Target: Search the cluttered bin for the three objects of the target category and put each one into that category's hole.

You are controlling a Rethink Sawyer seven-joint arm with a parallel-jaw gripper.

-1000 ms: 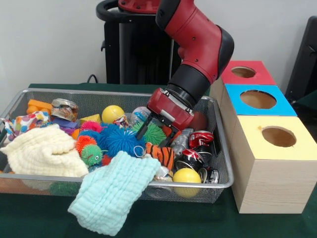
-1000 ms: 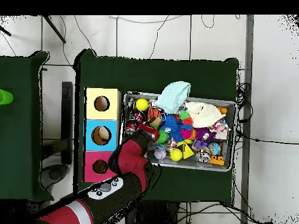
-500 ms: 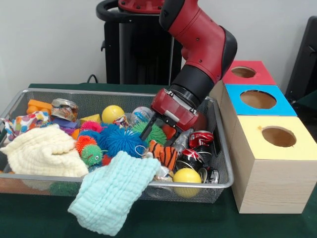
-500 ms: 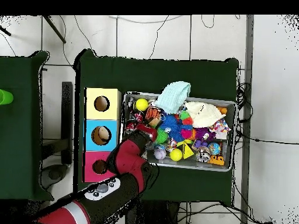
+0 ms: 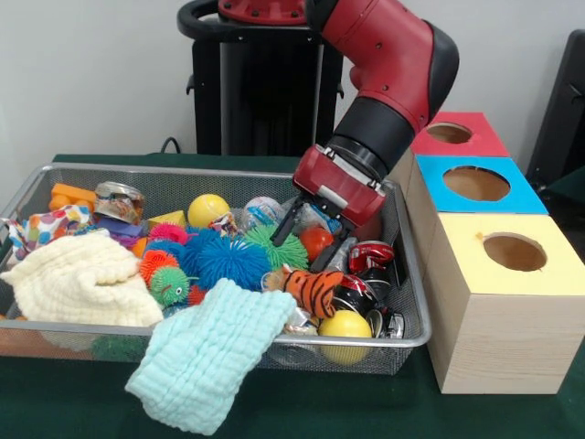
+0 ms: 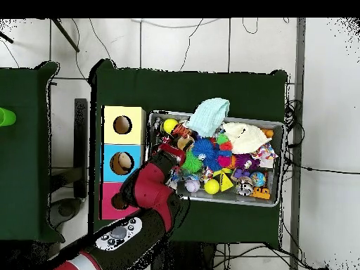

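1. Now the hand (image 5: 305,240) hangs released over the right part of the wire bin (image 5: 416,311), fingers spread, grasping nothing
2. Below it lie an orange ball (image 5: 315,241), a green spiky ball (image 5: 276,248) and a tiger toy (image 5: 313,288)
3. Crushed cans (image 5: 370,257) lie just right of it

Glossy red arm (image 5: 388,41) with a black wrist band (matte), red head, dark pincer (image 5: 304,240) fingers.
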